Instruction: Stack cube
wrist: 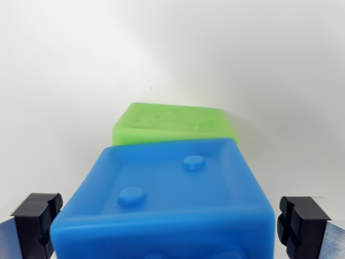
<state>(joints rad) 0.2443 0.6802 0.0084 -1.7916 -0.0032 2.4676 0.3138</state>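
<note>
The blue cube is seen between the spread fingers of the hand, apparently untouched; the green cube lies just behind.

Blue cube before green cube

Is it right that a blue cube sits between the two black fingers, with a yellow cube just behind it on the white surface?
Not quite. The cube behind is green, not yellow. The wrist view shows it just beyond the blue cube, which does sit between the two black fingers on the white surface. The fingers stand apart from the blue cube's sides.
</note>
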